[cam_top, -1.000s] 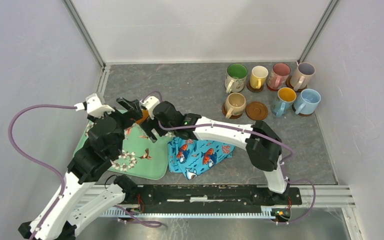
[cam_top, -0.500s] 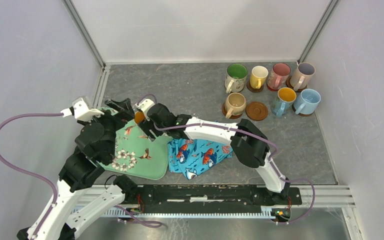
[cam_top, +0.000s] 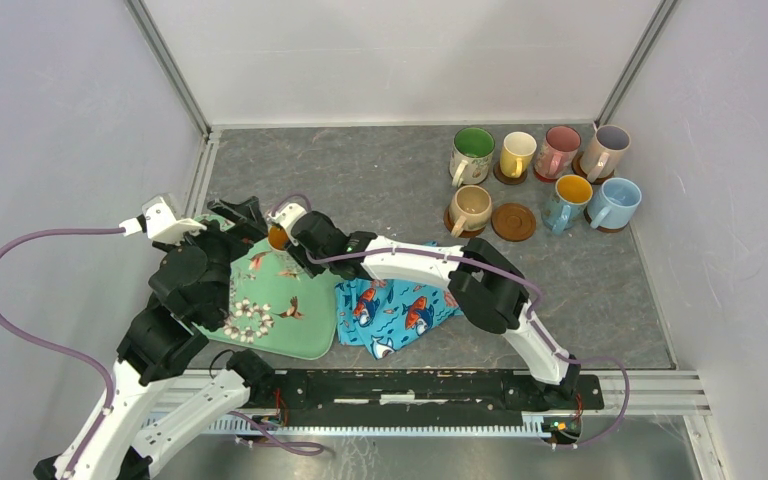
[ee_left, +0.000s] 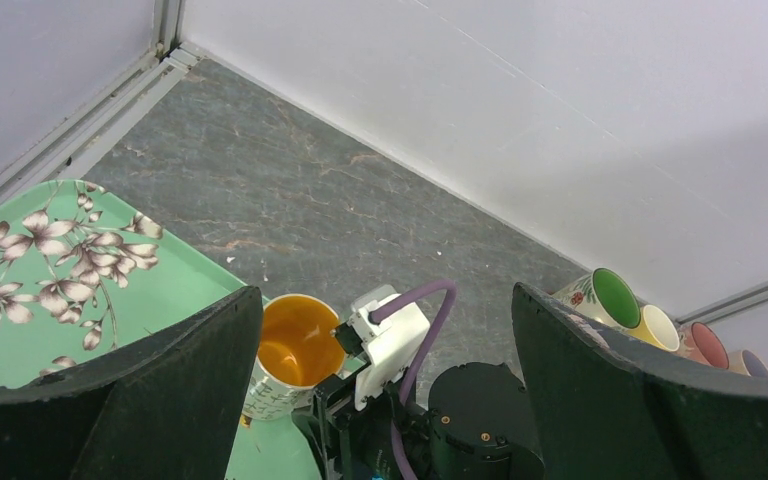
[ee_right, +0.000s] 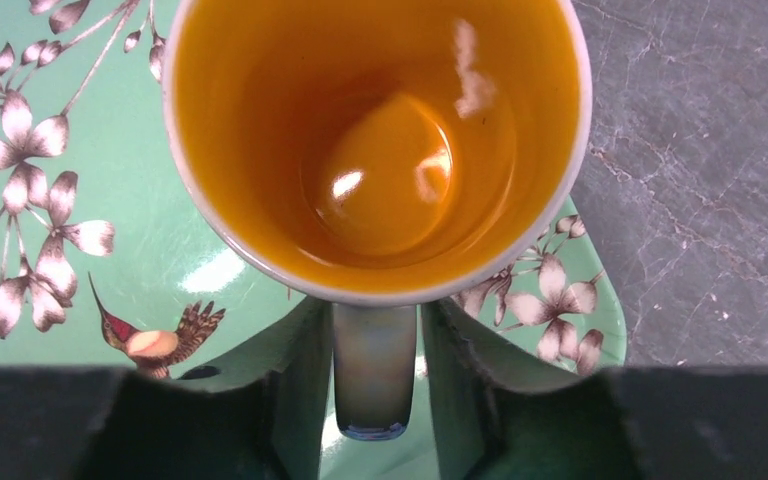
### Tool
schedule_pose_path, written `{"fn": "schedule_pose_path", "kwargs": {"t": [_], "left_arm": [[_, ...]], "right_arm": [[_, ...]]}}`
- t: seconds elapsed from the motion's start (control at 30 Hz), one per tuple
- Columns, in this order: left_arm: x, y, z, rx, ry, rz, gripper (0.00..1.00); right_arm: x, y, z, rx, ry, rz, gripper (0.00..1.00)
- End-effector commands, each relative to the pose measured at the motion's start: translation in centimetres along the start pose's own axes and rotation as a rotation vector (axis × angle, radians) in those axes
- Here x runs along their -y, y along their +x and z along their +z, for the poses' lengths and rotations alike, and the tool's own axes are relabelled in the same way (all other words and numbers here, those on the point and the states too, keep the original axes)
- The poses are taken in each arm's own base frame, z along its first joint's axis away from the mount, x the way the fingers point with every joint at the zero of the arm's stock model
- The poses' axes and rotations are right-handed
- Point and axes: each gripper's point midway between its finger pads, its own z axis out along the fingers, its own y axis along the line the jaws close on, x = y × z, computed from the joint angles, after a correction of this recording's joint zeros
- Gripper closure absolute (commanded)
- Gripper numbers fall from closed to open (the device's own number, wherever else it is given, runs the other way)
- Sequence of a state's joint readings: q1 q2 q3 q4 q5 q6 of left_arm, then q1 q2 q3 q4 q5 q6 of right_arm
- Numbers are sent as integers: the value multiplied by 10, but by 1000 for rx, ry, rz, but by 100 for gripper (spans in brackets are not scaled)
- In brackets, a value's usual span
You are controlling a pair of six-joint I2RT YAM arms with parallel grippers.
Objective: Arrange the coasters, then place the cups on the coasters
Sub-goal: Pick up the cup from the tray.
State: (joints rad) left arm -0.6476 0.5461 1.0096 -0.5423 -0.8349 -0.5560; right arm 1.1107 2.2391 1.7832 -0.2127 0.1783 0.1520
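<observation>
An orange-lined cup (cam_top: 278,237) (ee_left: 295,345) (ee_right: 380,140) stands upright on the green floral tray (cam_top: 280,330), near its far edge. My right gripper (cam_top: 287,248) (ee_right: 375,330) has a finger on each side of the cup's handle (ee_right: 373,370), with thin slits still showing. Just left of it, my left gripper (cam_top: 240,214) (ee_left: 385,300) hangs wide open and holds nothing. Several other cups (cam_top: 473,152) stand on brown coasters at the back right. One brown ringed coaster (cam_top: 513,221) there is bare.
A blue fish-print cloth (cam_top: 400,310) lies right of the tray, under the right arm's forearm. White walls close in the left, back and right sides. The tray takes up the near-left corner of the grey table (cam_top: 380,180).
The right jaws have narrowed from wide open to close about the cup's handle, and that arm has reached a little further left. The left arm drew back to the left, still open.
</observation>
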Motion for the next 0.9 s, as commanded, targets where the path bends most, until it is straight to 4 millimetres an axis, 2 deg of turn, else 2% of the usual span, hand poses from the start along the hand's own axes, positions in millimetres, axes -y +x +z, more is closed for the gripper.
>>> {"fn": "schedule_pose_path", "kwargs": {"t": [0.0,0.2,0.23,0.4,0.6,0.87], "left_arm": [[0,-12,-2,34,-1,0,0],[0,-12,-2,32,0,-1,0],[0,-11,-2,32,0,-2,0],[1,-8,-1,23,4,-9,0],[3,-6,0,16,8,-10,0],[4,-3,1,10,10,-12,0]], "right_arm": [[0,-28,-3,71,6,2,63],[1,-34,-11,77,5,-3,97],[2,-36,-13,81,5,-4,100],[4,-51,-30,118,7,2,100],[7,-79,-55,189,4,8,100],[10,-100,-82,257,0,12,100]]}}
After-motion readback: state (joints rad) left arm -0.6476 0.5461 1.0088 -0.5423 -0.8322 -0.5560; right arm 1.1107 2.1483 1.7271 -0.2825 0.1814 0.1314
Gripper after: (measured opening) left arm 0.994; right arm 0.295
